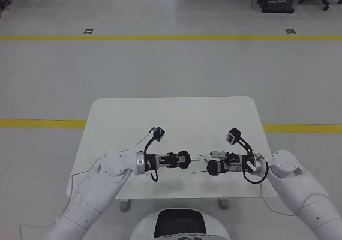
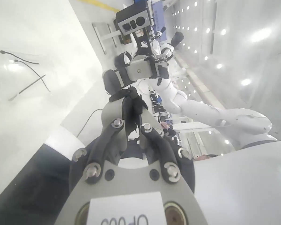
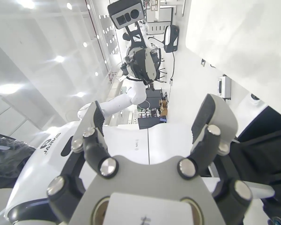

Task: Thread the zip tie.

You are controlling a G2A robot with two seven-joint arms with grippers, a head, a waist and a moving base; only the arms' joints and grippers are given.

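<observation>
- So, nearest the robot, the left gripper (image 2: pixel 130 112) is pinched tight on a black zip tie (image 2: pixel 131 94), over the robot-side half of the white bench (image 1: pixel 159 117).
- Right gripper (image 3: pixel 153 112) faces it from close by, tip to tip, with its jaws spread wide.
- A few loose ties (image 2: pixel 25 71) lie flat on the bench, apart from the left gripper, two of them crossing.
- Way past the bench, a yellow stripe (image 1: pixel 33 123) runs across the floor.
</observation>
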